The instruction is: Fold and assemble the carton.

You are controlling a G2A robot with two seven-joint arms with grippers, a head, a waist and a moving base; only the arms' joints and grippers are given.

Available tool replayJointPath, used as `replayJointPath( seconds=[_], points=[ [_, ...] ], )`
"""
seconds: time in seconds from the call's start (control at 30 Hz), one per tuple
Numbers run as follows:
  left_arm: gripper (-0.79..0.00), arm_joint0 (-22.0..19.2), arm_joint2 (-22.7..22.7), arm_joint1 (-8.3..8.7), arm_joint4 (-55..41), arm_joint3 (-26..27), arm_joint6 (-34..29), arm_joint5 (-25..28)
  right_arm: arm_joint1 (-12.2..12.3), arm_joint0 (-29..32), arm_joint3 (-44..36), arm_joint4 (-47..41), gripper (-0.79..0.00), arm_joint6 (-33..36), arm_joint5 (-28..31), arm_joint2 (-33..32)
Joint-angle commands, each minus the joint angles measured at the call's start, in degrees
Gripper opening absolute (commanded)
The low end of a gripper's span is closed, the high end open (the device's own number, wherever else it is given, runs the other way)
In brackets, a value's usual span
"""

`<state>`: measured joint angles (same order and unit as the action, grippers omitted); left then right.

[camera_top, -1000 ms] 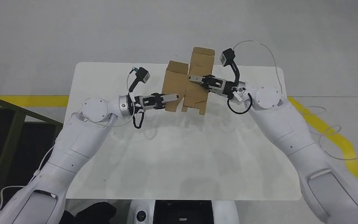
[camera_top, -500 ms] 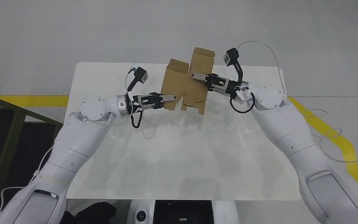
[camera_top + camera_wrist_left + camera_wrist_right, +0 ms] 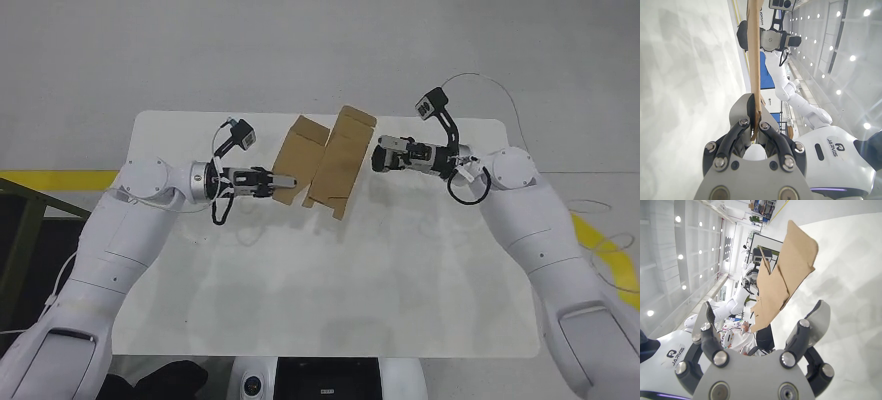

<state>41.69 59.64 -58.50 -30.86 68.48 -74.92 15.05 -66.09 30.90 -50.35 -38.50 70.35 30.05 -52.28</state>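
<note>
— Over the far side of the table [image 3: 300, 290], where's the carton [image 3: 340, 165]?
— Flat, lifted off it; my left gripper [image 3: 288, 182] is clamped on its edge. My right gripper [image 3: 377, 157] hangs just beside it, fingers spread, not touching.

White table [image 3: 330, 290], grey floor [image 3: 90, 50], yellow floor stripe [image 3: 60, 180], round ceiling lights [image 3: 852, 58]

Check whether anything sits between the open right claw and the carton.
Nothing visible does. The right claw is open, with only an open gap between it and the carton. The left claw grips the carton's opposite edge.
</note>
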Motion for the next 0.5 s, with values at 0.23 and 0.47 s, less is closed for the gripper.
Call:
replayJointPath(
  seconds=[0.23, 0.47],
  points=[
    [-0.785, -0.93, -1.61, -0.14, -0.30, 0.93, -9.12, -0.71, -0.22, -1.24, 1.92, 1.50, 0.000, 4.88, -0.98, 0.87],
    [-0.785, -1.65, -2.45, -0.42, -0.78, 0.61, -11.57, -0.49, 0.69, 0.55, -0.99, 0.82, -0.434, 6.75, -2.85, 0.59]
  ],
)
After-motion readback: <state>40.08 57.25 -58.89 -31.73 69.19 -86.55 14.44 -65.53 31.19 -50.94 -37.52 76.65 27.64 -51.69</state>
